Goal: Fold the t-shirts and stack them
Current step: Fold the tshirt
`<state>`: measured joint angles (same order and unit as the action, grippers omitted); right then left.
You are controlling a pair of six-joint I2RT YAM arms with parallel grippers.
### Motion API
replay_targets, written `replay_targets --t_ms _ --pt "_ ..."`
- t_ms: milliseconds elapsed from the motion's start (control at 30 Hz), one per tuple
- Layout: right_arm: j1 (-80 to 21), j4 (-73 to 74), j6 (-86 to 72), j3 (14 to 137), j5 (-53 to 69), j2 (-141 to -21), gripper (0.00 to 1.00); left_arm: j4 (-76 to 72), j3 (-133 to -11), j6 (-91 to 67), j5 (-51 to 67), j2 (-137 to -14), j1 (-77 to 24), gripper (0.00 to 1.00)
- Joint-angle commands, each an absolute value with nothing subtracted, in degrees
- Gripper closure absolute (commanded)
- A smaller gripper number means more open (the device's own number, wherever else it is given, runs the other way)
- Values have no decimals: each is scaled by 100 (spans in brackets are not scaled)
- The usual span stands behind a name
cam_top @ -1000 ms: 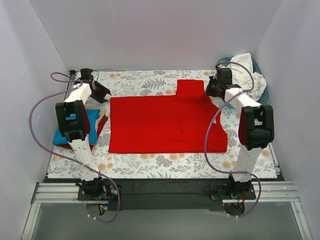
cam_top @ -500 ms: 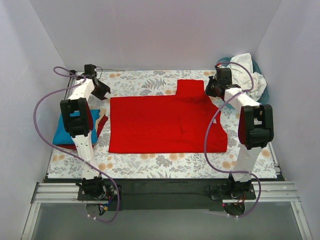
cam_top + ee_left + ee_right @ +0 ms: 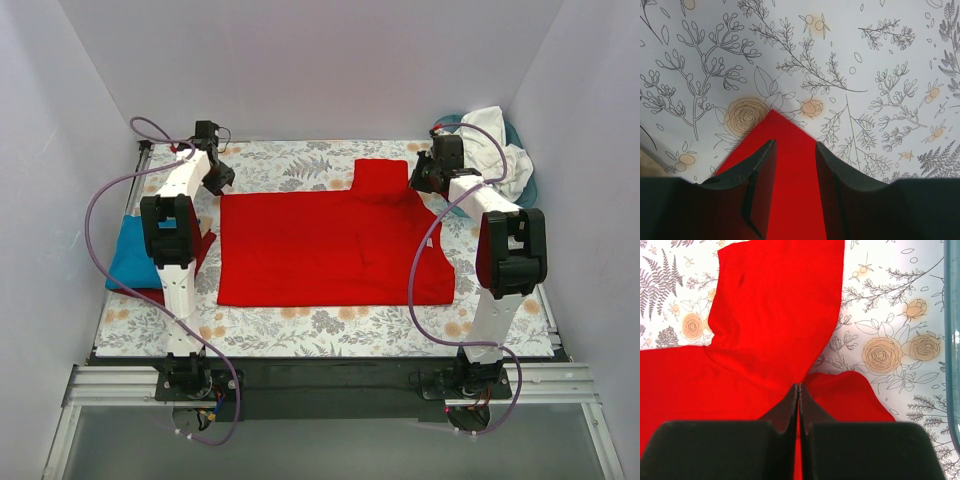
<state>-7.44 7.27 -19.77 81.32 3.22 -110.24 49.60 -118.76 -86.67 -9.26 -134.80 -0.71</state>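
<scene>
Lying red shirt (image 3: 330, 250): flat on bench (image 3: 300, 322), one corner at each pair of jaws, for folding.
Blue shirt (image 3: 125, 262): folded, left of left jaws, likely stack base.
Right jaws: pressed together, pinching red shirt.
Left jaws: spread astride its corner.

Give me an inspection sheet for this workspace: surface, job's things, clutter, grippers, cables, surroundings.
Surface: floral table cloth lies flat over the table.
Job's things: red t-shirt spread flat at the centre; turquoise t-shirt folded at the left edge; white t-shirts heaped at the far right corner.
Clutter: teal basket holding the white t-shirts.
Grippers: left gripper open, jaws astride the red t-shirt's far left corner; right gripper shut, pinching the red t-shirt by its far sleeve.
Cables: purple cables loop from both arms; no snag seen.
Surroundings: white walls on three sides.
</scene>
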Motion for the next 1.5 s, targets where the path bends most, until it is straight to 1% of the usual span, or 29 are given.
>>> replay_targets --t_ms 0,267,367,467,500,533,633,700,800,1133,1267,1300,1367,1467 --pt "-677 466 -2021 8279 422 -11057 99 5238 -12190 -8771 -1475 -13588 -193 65" --pt "-633 404 -2048 8227 527 -11074 99 5361 -12419 -8859 -1591 -13983 -272 66" --pt "-615 387 -2057 8200 554 -11074 99 5467 -12384 -8973 -1722 -14062 -281 67" --pt "-598 378 -2057 8183 580 -11074 99 5449 -12296 -9000 -1793 -14045 -281 71" --pt "-598 369 -2065 8174 597 -11066 99 5406 -12244 -8974 -1784 -14045 -299 74" --pt "-589 360 -2065 8174 606 -11074 99 5388 -12226 -8956 -1775 -14036 -299 74" --pt "-563 352 -2083 8165 659 -11092 99 5388 -12138 -8956 -1846 -14054 -343 80" --pt "-554 352 -2083 8156 685 -11092 99 5379 -12085 -8965 -1828 -14062 -343 89" --pt "-545 343 -2101 8139 712 -11083 99 5344 -12015 -8965 -1776 -14036 -352 100" --pt "-519 316 -2101 8139 729 -11004 99 5019 -11848 -8886 -1617 -13439 -352 100" --pt "-510 316 -2100 8156 765 -10978 99 5053 -11961 -8903 -1984 -13254 -360 100" --pt "-510 299 -2092 8156 765 -10978 99 5176 -12049 -8895 -2108 -13254 -360 97" --pt "-501 308 -2101 8148 782 -10969 99 5343 -12339 -8825 -2398 -13368 -404 86" --pt "-510 281 -2136 8147 800 -10977 99 5651 -12656 -8675 -2636 -13622 -475 75"
